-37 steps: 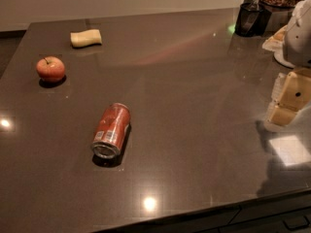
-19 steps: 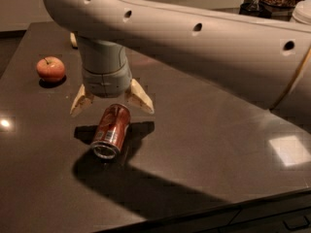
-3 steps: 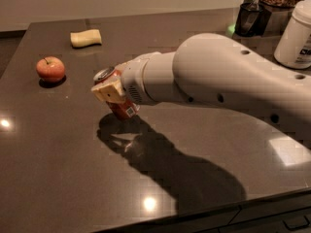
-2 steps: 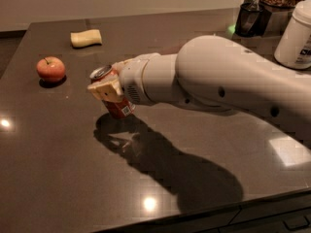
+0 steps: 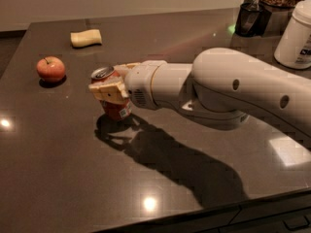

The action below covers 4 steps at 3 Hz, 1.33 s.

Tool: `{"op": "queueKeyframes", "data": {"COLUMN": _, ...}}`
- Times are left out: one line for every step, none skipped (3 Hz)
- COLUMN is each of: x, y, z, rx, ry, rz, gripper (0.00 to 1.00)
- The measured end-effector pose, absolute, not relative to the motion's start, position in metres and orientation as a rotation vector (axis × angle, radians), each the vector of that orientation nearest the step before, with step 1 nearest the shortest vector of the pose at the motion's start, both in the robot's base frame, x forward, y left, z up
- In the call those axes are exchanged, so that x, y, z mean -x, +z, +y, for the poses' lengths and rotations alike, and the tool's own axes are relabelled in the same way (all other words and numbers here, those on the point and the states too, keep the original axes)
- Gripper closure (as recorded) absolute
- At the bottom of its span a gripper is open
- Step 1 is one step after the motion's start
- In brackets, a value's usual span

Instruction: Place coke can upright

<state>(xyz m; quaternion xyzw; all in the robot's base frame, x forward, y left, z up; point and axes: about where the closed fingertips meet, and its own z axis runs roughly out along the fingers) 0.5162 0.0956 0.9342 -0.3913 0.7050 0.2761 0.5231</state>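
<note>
The red coke can [image 5: 112, 106] stands nearly upright, silver top up, with its base at or just above the dark table [image 5: 58, 169]. My gripper [image 5: 110, 81] is shut on the can's upper half, reaching in from the right on the white arm [image 5: 228, 93]. The tan fingers [image 5: 108, 89] hide much of the can's side.
A red apple [image 5: 50, 69] sits at the left. A yellow sponge [image 5: 86, 37] lies at the back left. A black cup [image 5: 249, 19], a jar and a white container [image 5: 297, 33] stand at the back right corner. The table's front edge runs along the bottom.
The gripper with the can has shifted slightly left and lowered a little toward the table; the can stays nearly upright. Far earlier the can lay on its side.
</note>
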Motion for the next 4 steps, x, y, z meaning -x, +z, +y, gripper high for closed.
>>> {"op": "queueKeyframes", "data": {"x": -0.518, "y": 0.931, "z": 0.092, "rx": 0.889, "ry": 0.744, "rz": 1.654, "gripper": 1.0}}
{"op": "queueKeyframes", "data": {"x": -0.52, "y": 0.924, "z": 0.087, "rx": 0.879, "ry": 0.802, "rz": 1.61, "gripper": 1.0}}
{"op": "queueKeyframes", "data": {"x": -0.521, "y": 0.918, "z": 0.087, "rx": 0.909, "ry": 0.81, "rz": 1.599, "gripper": 1.0}}
{"op": "queueKeyframes", "data": {"x": -0.52, "y": 0.915, "z": 0.09, "rx": 0.948, "ry": 0.789, "rz": 1.6, "gripper": 0.82}}
